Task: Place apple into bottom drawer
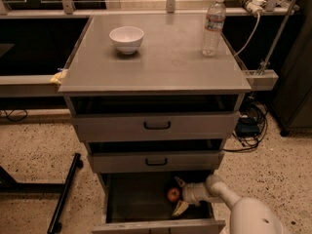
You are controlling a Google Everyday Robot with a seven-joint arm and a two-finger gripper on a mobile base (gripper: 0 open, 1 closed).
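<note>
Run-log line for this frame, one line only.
gripper: open, inside bottom drawer | apple: between gripper's fingers, in drawer | bottom drawer: pulled out

1 view only; it looks steeply down from in front of the cabinet, facing the drawer fronts, near enough that the desk fills the upper half and the bottom drawer is cut by the lower edge; the arm enters at the lower right, so the camera perhaps rides on the robot; the end effector sits low, right of centre, inside that drawer, fingers spread.
</note>
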